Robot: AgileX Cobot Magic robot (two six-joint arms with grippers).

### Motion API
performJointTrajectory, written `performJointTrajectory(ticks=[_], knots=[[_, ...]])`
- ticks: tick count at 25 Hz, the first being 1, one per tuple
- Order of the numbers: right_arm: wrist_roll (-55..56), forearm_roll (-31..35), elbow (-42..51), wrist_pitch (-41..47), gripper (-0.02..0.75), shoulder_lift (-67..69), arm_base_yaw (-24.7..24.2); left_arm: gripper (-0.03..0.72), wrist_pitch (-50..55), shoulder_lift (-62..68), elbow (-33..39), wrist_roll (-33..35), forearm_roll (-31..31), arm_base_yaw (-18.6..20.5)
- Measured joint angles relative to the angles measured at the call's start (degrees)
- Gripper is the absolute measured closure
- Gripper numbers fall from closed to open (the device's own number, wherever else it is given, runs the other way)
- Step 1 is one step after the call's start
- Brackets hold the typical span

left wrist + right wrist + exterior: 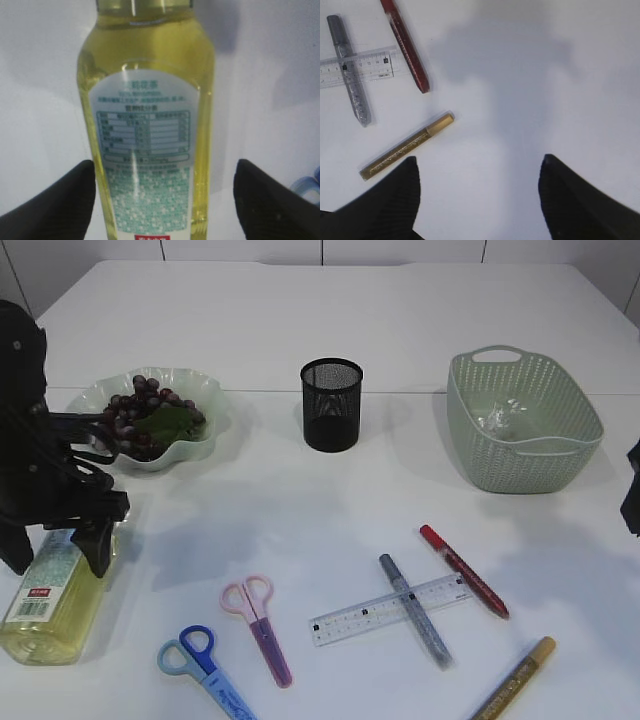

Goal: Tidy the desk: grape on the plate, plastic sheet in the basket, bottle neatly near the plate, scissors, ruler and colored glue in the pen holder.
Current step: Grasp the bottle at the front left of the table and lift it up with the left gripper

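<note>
Left gripper [85, 525] hangs low over the table's near-left edge, its black fingers [50, 205] spread wide either side of the bottle [150, 125] without touching it — jaws open, nothing gripped. Bottle lies on its side on the white table [300, 330], clear with pale yellow liquid and a white-and-teal printed label, just in front of the plate [195, 445] that carries the grapes [135, 410]. Right gripper [480, 200] — jaws likewise parted and empty — hovers above bare tabletop beside the gold glue pen [407, 145], with the red glue pen [405, 45], silver glue pen [350, 70] and ruler [365, 67] farther off.
</note>
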Motion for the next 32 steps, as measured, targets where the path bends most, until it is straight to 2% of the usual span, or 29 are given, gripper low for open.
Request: performJointTrajectory(ticks=[17, 27, 32], knots=[[-0.10, 0.39, 0.00, -0.04, 0.163, 0.00, 0.00, 0.085, -1.92, 4.55, 0.00, 0.00, 1.68, 0.00], [-0.10, 0.39, 0.00, -0.04, 0.163, 0.00, 0.00, 0.235, -1.83, 4.91, -0.43, 0.00, 1.84, 0.00], [-0.10, 0.39, 0.00, -0.04, 0.163, 0.00, 0.00, 0.259, -1.79, 4.91, -0.43, 0.00, 2.99, 0.00]])
